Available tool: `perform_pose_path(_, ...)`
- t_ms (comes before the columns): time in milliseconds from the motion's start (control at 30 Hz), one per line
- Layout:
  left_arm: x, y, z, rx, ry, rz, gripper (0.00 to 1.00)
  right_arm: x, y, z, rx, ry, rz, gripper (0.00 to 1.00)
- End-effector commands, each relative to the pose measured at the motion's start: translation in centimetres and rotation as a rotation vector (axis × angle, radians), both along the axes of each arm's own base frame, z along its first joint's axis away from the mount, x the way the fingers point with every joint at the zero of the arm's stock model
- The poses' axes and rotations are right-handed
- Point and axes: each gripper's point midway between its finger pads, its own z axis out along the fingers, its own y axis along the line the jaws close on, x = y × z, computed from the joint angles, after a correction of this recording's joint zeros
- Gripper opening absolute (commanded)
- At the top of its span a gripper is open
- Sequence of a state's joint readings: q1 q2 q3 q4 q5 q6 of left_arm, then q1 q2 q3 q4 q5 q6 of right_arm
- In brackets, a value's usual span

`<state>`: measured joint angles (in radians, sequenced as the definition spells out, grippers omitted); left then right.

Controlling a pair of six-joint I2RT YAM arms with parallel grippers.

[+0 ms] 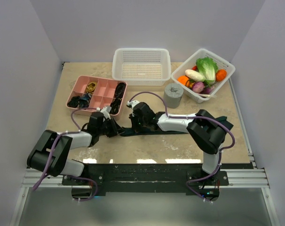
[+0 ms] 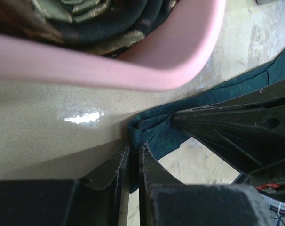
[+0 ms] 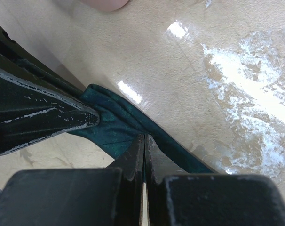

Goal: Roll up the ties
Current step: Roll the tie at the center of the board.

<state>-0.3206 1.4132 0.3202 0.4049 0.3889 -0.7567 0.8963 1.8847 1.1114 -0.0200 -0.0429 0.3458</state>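
The dark teal-green tie (image 1: 152, 133) lies as a long band across the table in front of the arms, and its narrow end is bunched up at the left. The left gripper (image 1: 118, 129) and the right gripper (image 1: 129, 126) meet tip to tip at that bunched end. In the left wrist view the left gripper (image 2: 134, 145) has its jaws nearly together with a fold of the tie (image 2: 156, 132) pinched between them. In the right wrist view the right gripper (image 3: 144, 136) is shut on the tie (image 3: 109, 127), right beside the left gripper's finger (image 3: 39, 117).
A pink compartment tray (image 1: 76, 89) with cords and small items sits just behind the left gripper, its rim (image 2: 109, 70) close above the fingers. Further back stand a white basket (image 1: 141, 66), a grey cylinder (image 1: 173, 95) and a basket of vegetables (image 1: 227, 70).
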Motion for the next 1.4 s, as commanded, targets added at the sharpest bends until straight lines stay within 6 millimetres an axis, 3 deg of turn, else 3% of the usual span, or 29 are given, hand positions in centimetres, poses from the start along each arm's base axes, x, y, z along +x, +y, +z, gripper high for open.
perform_pose_path(0,0.9,1.0,0.4,0.099,-0.024,-0.022,0.0,0.6,-0.1,2.1,0.002,-0.036,-0.008,0.0)
perform_pose_path(500,1.5,3.3,2.5,0.326,-0.016,-0.053,0.0,1.2,1.8,3.5,0.05,-0.044,0.015,0.0)
perform_pose_path(833,1.8,2.3,4.0,0.436,-0.021,-0.079,0.0,0.9,2.7,4.7,0.104,-0.037,0.038,0.0)
perform_pose_path(1367,2.5,-0.3,6.9,0.411,-0.085,-0.103,0.0,-0.1,4.5,3.1,0.17,0.029,0.047,0.0)
